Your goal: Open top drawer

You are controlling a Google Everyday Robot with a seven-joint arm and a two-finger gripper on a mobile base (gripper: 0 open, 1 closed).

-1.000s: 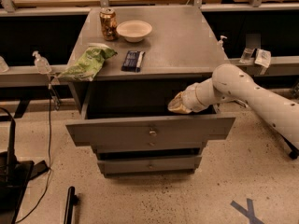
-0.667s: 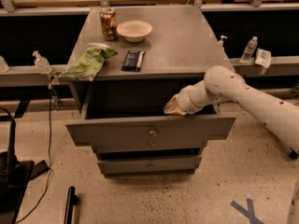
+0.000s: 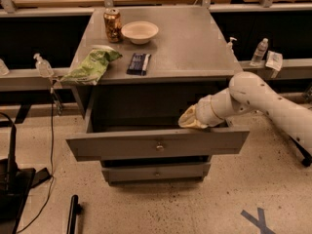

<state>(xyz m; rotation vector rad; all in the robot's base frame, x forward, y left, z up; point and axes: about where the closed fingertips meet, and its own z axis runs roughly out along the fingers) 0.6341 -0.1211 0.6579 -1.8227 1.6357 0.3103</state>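
Note:
The top drawer (image 3: 122, 145) of the grey metal cabinet stands pulled far out, its flat front panel carrying one small round knob (image 3: 159, 146) at the centre. Its deep box is open to view and looks dark inside. My gripper (image 3: 189, 121), on a white arm coming in from the right, sits just above the top edge of the drawer front, right of centre, reaching into the drawer opening. A narrower drawer front (image 3: 156, 172) below stands slightly open.
On the cabinet top (image 3: 195, 43) stand a can (image 3: 112, 25), a white bowl (image 3: 140, 31), a green chip bag (image 3: 92, 65) and a dark snack bar (image 3: 138, 63). Bottles (image 3: 259, 52) stand on side ledges. Black stands (image 3: 12, 179) and a cable lie at floor left.
My arm and gripper have shifted slightly toward the camera. The drawer is pulled out a little further.

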